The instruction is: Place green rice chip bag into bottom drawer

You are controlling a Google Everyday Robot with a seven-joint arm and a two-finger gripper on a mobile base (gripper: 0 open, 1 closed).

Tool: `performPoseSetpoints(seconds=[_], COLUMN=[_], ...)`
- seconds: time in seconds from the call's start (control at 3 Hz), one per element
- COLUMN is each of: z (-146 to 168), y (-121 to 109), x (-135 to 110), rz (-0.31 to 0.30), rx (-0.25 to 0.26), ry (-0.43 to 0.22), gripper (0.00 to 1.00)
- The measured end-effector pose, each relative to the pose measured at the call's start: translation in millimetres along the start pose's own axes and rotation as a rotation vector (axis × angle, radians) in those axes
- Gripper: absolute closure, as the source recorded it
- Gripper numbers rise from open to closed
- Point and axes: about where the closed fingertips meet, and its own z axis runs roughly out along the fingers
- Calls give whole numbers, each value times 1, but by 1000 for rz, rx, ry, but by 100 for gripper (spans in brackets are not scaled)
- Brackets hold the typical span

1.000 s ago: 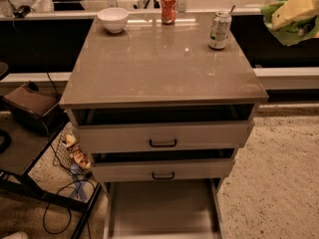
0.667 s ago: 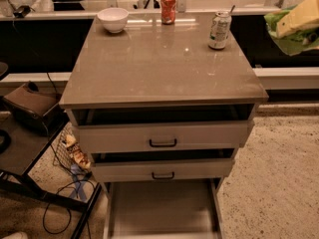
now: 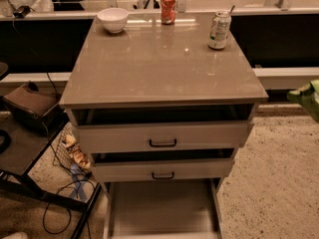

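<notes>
The green rice chip bag [image 3: 309, 97] shows only as a light-green crumpled piece at the right edge, in mid-air beside the cabinet, about level with the top drawer. The rest of it is cut off by the frame. My gripper is out of view, past the right edge where the bag is. The bottom drawer [image 3: 162, 208] is pulled out at the foot of the cabinet, a pale shallow tray with nothing in it, down and to the left of the bag.
The cabinet top [image 3: 159, 63] holds a white bowl [image 3: 113, 19], a red can [image 3: 168, 7] and a green-white can [image 3: 219, 30]. Two upper drawer fronts [image 3: 162, 137] stand slightly ajar. A dark stand [image 3: 30, 148], cables and a snack packet [image 3: 76, 151] lie at left.
The green bag has moved down from the upper right corner to the middle of the right edge and is now mostly out of frame. The cabinet and the drawers are unchanged.
</notes>
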Motion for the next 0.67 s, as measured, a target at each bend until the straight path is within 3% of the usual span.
performPoseSetpoints(seconds=[0.33, 0.67], z=[1, 1], y=[-10, -10], x=[74, 74], rz=[39, 39], rx=[-81, -81], ry=[123, 123], gripper=[100, 100])
